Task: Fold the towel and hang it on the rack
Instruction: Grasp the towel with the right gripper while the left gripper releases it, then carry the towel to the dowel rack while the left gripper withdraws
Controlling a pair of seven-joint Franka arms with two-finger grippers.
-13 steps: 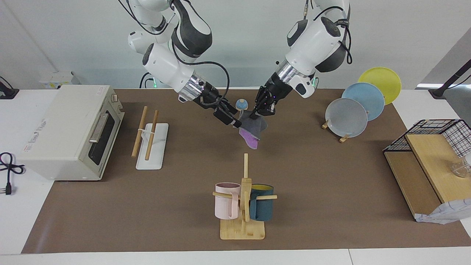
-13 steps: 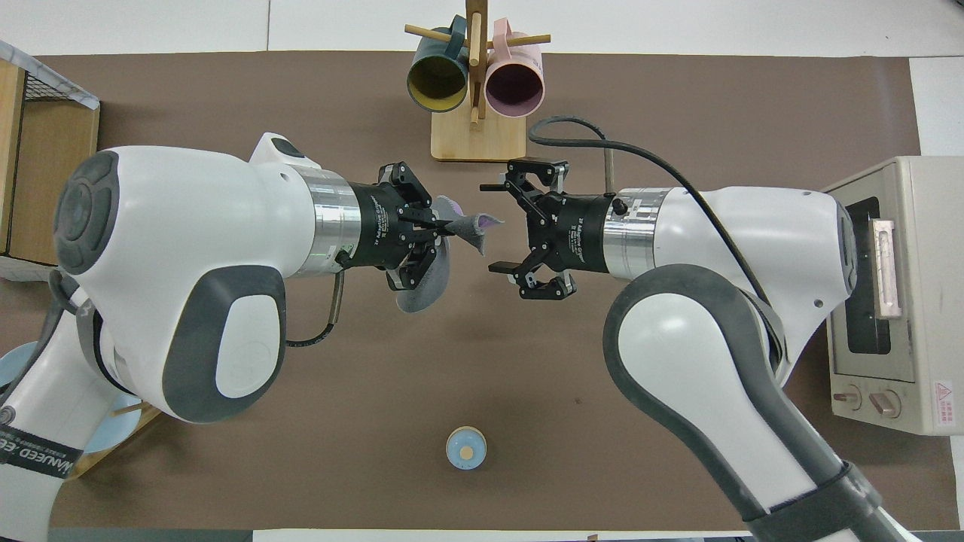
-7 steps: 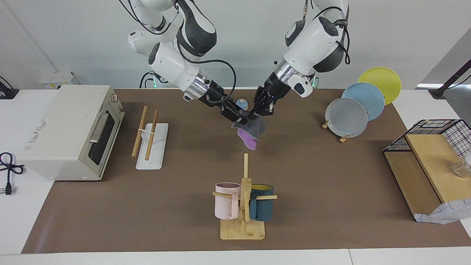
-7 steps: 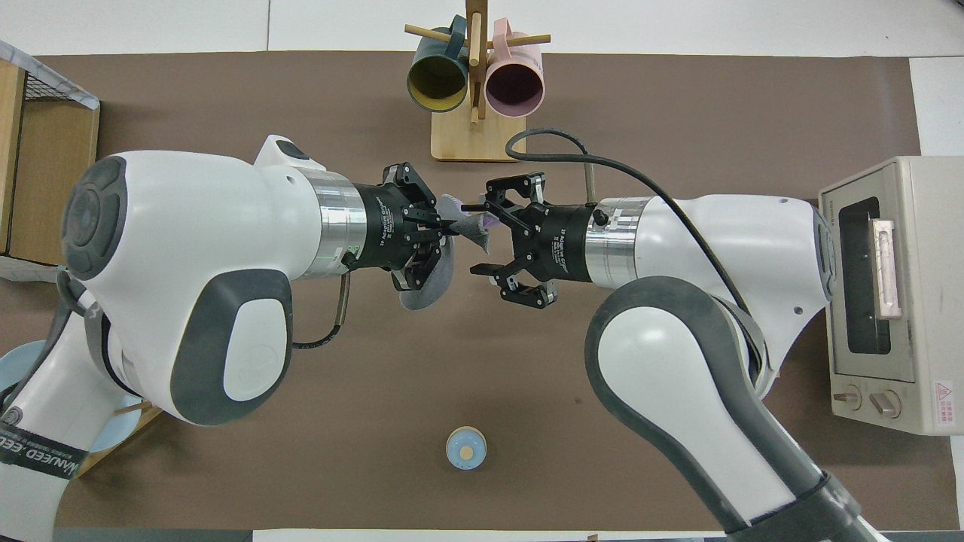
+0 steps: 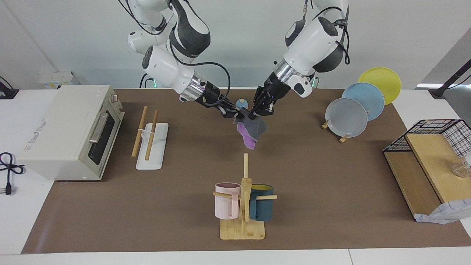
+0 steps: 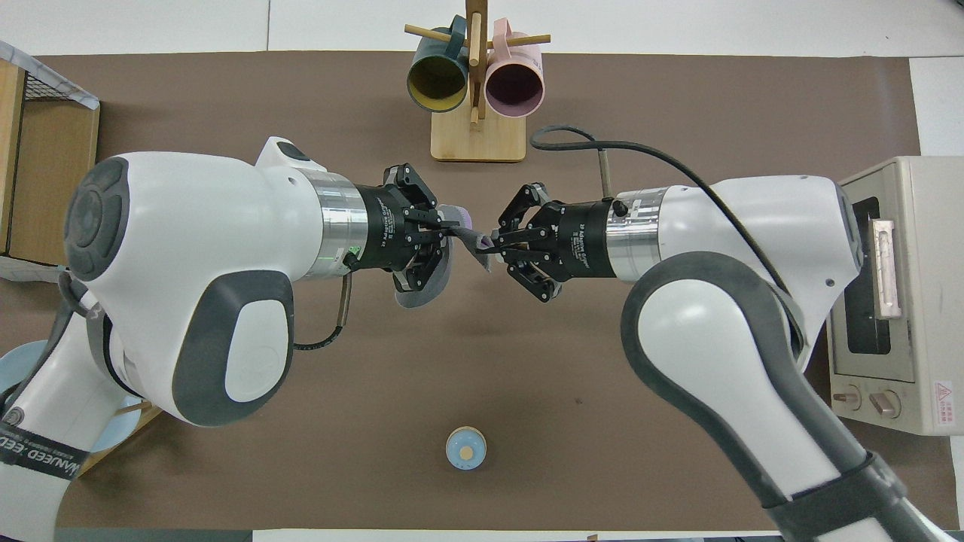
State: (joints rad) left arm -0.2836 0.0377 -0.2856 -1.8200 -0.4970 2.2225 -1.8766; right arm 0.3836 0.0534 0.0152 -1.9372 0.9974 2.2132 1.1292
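Hanging in the air between the two grippers, the towel (image 5: 251,129) is drooping with its grey face toward the left arm's end and a purple fold showing below. The left gripper (image 5: 253,115) is pinching one upper corner with its fingertips closed on the cloth. The right gripper (image 5: 236,115) is clamping the neighbouring corner, its fingertips meeting on the fabric while its links are splaying outward, as the overhead view (image 6: 493,245) is showing. Both grippers are hovering over the middle of the brown mat (image 5: 312,176), their tips just beside each other, with a short span of cloth stretching between them.

The rack (image 5: 150,138) is lying toward the right arm's end of the table, well apart from the towel, its two wooden rods resting side by side over the white base. An oven (image 5: 70,130) is sitting just beside it, closer to that end. A mug tree (image 5: 243,200) is standing farther from the robots than the towel, carrying a pink mug and a dark teal one. A small blue knob (image 6: 466,448) is sitting on the mat nearer to the robots. Three plates (image 5: 362,101) are leaning in a stand toward the left arm's end.
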